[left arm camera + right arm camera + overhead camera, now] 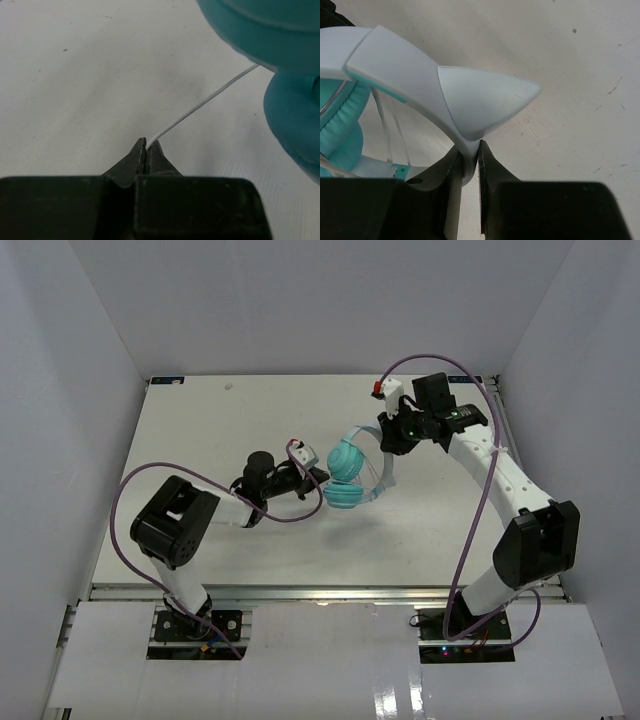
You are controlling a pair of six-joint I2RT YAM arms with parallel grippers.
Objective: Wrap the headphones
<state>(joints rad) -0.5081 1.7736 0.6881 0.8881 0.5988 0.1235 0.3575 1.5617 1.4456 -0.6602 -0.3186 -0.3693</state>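
Over the white counter (200, 430), my right hand (469, 148) clamps the headphones (347, 478) by the headband (410, 70); my left hand (146, 146) pinches their cord (200, 102). I should wind it taut around the earcups (250, 25), without slack loops.

Left wrist view: the teal earcups (260, 30) loom blurred, cropped by the top and right edges, and the cord (200, 102) vanishes into the left gripper (147, 145). Overhead, that cord is too fine to trace. Right wrist view: the headband (410, 65) runs off the left edge, its lower stretch hidden behind the right gripper (470, 147).
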